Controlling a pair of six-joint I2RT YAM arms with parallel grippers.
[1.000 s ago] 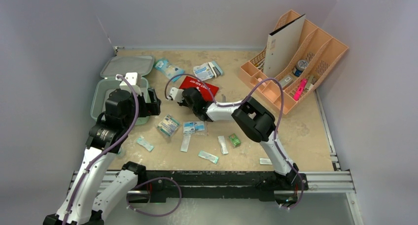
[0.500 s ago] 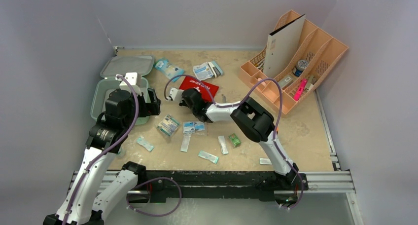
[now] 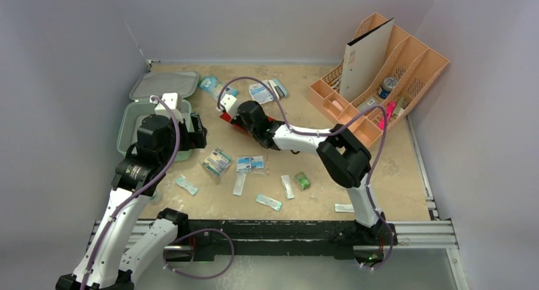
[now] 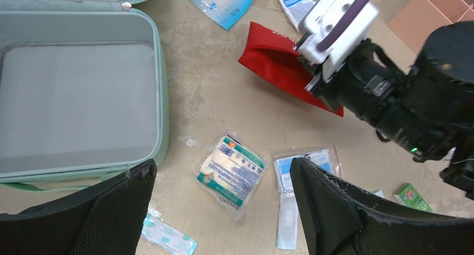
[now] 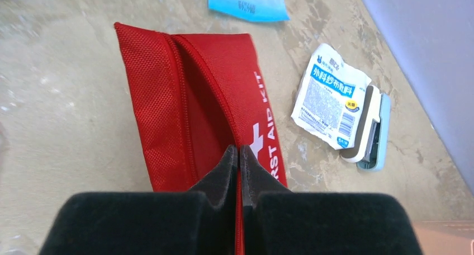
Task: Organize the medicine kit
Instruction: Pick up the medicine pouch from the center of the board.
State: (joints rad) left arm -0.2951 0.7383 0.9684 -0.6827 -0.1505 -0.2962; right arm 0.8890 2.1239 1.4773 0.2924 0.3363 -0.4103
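The medicine kit [image 3: 130, 119] lies open at the left, a mint-green case with its lid [image 3: 164, 84] folded back. Its grey inside [image 4: 72, 98] holds nothing. My left gripper [image 4: 222, 171] hangs open just right of the case, above a green-and-white packet [image 4: 232, 174], with nothing between its fingers. In the top view this left gripper [image 3: 192, 132] sits by the case's right rim. My right gripper [image 5: 239, 151] is shut on the near edge of the red "FIRST AID KIT" pouch [image 5: 190, 98]. The pouch [image 4: 274, 62] is tilted up off the table under the right gripper [image 3: 234, 114].
A peach slotted organizer [image 3: 394, 67] stands at the back right. Loose packets lie about: a blue one [image 3: 210, 83], a white one [image 5: 330, 95] on a small case, a clear bag [image 3: 250, 164], a green box [image 3: 302, 180] and several flat strips near the front edge.
My right gripper has shut on the red pouch and moved up, tipping the pouch up. The left arm has barely moved.
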